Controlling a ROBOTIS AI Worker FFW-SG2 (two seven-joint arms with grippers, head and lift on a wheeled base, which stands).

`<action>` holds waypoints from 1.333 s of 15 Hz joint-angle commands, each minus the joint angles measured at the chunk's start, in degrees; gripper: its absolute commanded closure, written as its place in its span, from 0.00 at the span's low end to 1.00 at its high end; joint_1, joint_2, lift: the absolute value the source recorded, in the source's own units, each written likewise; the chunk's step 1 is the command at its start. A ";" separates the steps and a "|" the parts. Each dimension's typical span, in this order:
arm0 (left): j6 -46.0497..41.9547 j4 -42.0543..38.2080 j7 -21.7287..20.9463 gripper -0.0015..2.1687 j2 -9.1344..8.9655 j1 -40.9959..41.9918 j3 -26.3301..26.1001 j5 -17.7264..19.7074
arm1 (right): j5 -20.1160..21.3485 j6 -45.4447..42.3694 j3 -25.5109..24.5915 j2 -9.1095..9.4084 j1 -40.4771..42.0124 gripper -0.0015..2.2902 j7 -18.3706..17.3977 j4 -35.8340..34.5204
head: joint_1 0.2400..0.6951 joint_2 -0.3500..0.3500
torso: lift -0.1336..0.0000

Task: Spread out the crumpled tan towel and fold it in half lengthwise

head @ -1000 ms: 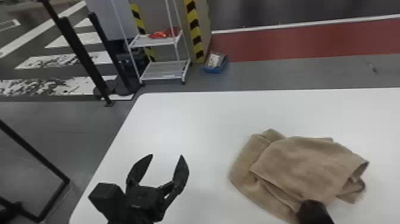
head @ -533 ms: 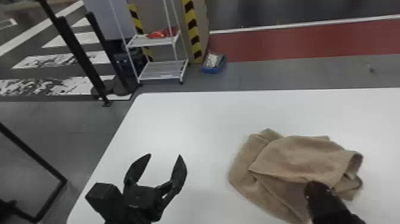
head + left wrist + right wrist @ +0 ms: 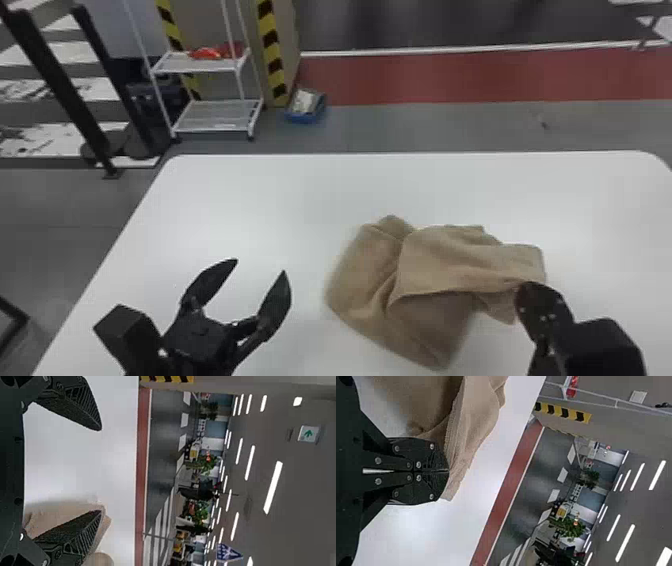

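Observation:
The tan towel (image 3: 435,280) lies rumpled on the white table, its upper layer folded over and raised toward its right corner. At that corner is my right gripper (image 3: 530,290); in the right wrist view the right gripper (image 3: 447,471) has its two fingers pressed together on the towel's edge (image 3: 468,435). Left of the towel, apart from it, my left gripper (image 3: 261,265) stands open over the table. In the left wrist view the left gripper (image 3: 99,471) has nothing between its fingers, and part of the towel (image 3: 59,512) shows beyond one of them.
The white table (image 3: 260,195) has its far edge well beyond the towel, and its left edge runs past my left gripper. On the floor behind stand a white wire rack (image 3: 215,112) and a blue box (image 3: 305,106).
My right gripper has moved right and away from the robot, and the towel's right part has shifted and lifted with it. The left gripper has moved a little to the right, closer to the towel, still open.

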 commanded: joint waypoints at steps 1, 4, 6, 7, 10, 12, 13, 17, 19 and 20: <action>5.16 2.10 -2.28 0.09 -0.02 -2.66 -1.21 -3.05 | -2.36 0.63 -4.10 0.05 1.52 0.67 -0.18 -0.14 | 1.00 0.55 | 0.07; 7.27 4.65 -2.54 0.10 -0.11 -5.38 -3.85 -6.21 | -6.58 0.11 -10.25 0.05 2.75 0.67 -0.09 -0.05 | 1.00 0.42 | 0.07; 9.74 6.23 -2.54 0.10 -0.20 -7.32 -5.96 -7.80 | -7.55 -0.07 -11.40 0.05 2.75 0.67 -0.09 0.03 | 1.00 0.34 | 0.07; 9.74 7.20 -2.45 0.10 -0.37 -7.93 -7.01 -9.20 | -7.55 -0.07 -11.48 0.05 2.75 0.67 -0.09 0.03 | 1.00 0.27 | 0.07; 10.97 10.54 -1.66 0.10 -0.55 -9.95 -9.30 -10.52 | -8.60 -0.60 -11.75 0.05 2.84 0.67 0.09 0.21 | 1.00 0.21 | 0.07; 10.97 11.77 -0.61 0.10 -0.72 -10.66 -10.35 -11.58 | -9.04 -1.12 -12.28 0.05 2.75 0.67 0.17 0.47 | 1.00 0.18 | 0.07; 10.97 12.03 -0.08 0.16 -0.72 -10.83 -10.88 -12.54 | -9.13 -1.30 -12.45 0.05 2.75 0.67 0.17 0.47 | 1.00 0.17 | 0.07; 11.14 12.21 0.18 0.59 -0.87 -11.18 -11.67 -15.44 | -11.50 -2.53 -14.30 0.05 2.75 0.67 0.61 1.00 | 1.00 0.15 | 0.07; 11.32 12.12 0.89 0.83 -0.87 -11.18 -11.76 -15.88 | -12.21 -3.41 -15.35 0.05 2.66 0.67 0.79 1.35 | 1.00 0.14 | 0.07; 11.14 11.68 1.77 0.87 -0.87 -11.01 -11.67 -15.88 | -12.56 -3.59 -16.14 0.05 2.31 0.67 1.05 1.70 | 1.00 0.13 | 0.07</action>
